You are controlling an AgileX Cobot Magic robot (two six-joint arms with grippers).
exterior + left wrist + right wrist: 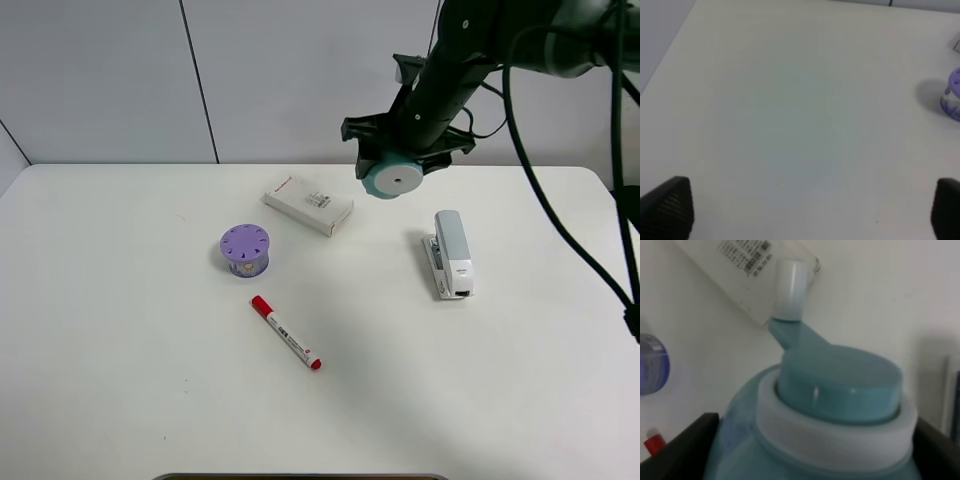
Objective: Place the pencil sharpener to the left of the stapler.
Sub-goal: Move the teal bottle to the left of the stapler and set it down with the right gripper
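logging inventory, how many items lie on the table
4: white box rear centre, purple container left of it, red marker near front, stapler at right. Pencil sharpener held aloft.

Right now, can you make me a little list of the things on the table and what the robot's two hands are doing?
Pencil sharpener: teal, clamped in the right gripper, held up off the table
Stapler: lying flat, right side of the high view
Left gripper: open, holding nothing
White box: near the back, left of the sharpener
Purple container: left of centre
Red marker: just in front of the purple container
Job done: no, sharpener not put down yet
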